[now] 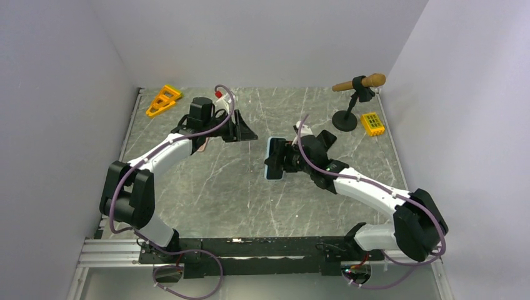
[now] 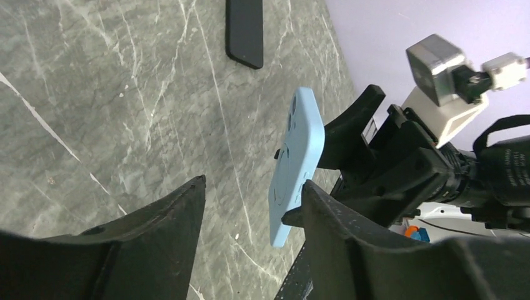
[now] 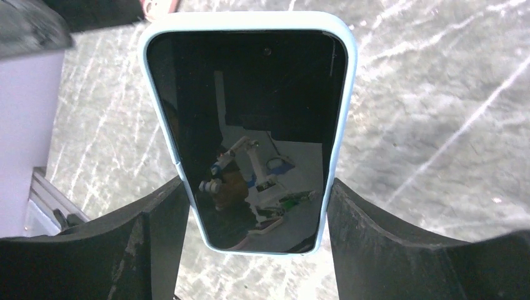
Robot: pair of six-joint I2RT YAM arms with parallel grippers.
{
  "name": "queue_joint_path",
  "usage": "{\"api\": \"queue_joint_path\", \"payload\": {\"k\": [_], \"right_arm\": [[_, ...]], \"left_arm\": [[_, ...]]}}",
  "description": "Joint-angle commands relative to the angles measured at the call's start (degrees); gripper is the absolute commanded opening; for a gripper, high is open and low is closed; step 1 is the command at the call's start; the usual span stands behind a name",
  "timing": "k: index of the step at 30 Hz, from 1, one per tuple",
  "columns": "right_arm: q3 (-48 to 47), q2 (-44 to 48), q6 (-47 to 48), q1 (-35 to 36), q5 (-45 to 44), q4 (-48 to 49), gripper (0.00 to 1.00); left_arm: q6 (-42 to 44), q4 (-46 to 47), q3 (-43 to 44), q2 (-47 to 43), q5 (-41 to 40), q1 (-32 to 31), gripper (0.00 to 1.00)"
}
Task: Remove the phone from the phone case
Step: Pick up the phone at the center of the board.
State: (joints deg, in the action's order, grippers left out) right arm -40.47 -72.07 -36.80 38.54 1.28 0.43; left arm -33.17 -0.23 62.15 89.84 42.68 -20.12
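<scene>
Marbled grey table, walled on three sides, both arms reaching in from the near edge. The right gripper is at mid-table, a little right of centre, and has the phone case clamped by its long sides. The jaws stand wide, one finger pressed to each side of the case's lower part. The case is light blue and is held off the table surface. In the left wrist view it is seen nearly edge on, its back turned toward the left arm, with the camera cut-out near its upper end. The phone sits fully inside the case, its dark screen facing the right wrist camera, the blue rim showing unbroken round it. The screen carries only reflections. The left gripper is left of and slightly farther back than the case, near it but apart. Its jaws are partly parted with bare table, the case's lower end and a fingertip of the right gripper showing between them. In its own view the case lies beyond the fingertips, close to one finger; whether they touch cannot be told. A flat black slab lies on the table farther off in that view. At the far left corner lies a yellow triangular piece. At the far right a black stand carries a tan cylinder, with a yellow block just beside its base.
</scene>
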Motion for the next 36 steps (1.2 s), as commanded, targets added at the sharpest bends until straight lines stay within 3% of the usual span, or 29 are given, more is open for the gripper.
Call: {"api": "queue_joint_path", "payload": {"k": [1,8,20,22,25,26,29,30,32,36], "right_arm": [[-6.55,-2.02,-1.76,2.19,-2.90,7.11,0.00],[-8.97,-3.82,-2.49,4.88,-3.47,6.74,0.00],[-12.69,-4.69,-1.90,11.77,-8.40,5.53,0.00],[-13.23,-5.04,-1.83,12.17,-9.37,5.30,0.00],[-13.90,-5.39,-1.73,12.35,-9.75,4.25,0.00],[-13.94,-5.25,-1.33,12.42,-9.32,3.90,0.05],[-12.78,-3.53,0.67,12.46,-9.18,1.51,0.80],[-11.64,-2.28,1.43,12.43,-9.68,0.72,0.97],[-8.29,1.07,3.95,12.37,-11.01,-1.68,1.00],[-4.08,8.58,4.26,12.26,-23.64,-12.52,1.00]], "left_arm": [[1.12,-0.27,1.57,0.63,0.12,-1.20,0.63],[2.71,1.48,0.65,-1.14,-1.35,-3.87,0.64],[3.90,0.33,1.64,0.40,-0.50,-5.80,0.40],[4.28,0.32,1.87,0.57,0.19,-6.31,0.32],[4.61,0.32,2.02,0.23,1.72,-6.49,0.09],[5.10,-0.45,2.29,-0.28,1.80,-6.40,0.02],[7.12,-1.34,2.29,-3.18,1.55,-5.40,0.00],[7.86,-1.12,2.24,-4.28,1.24,-4.91,0.00],[10.20,-2.79,3.07,-6.21,0.99,-3.88,0.00],[12.86,-6.92,4.73,-9.61,-2.24,-2.35,0.00]]}}
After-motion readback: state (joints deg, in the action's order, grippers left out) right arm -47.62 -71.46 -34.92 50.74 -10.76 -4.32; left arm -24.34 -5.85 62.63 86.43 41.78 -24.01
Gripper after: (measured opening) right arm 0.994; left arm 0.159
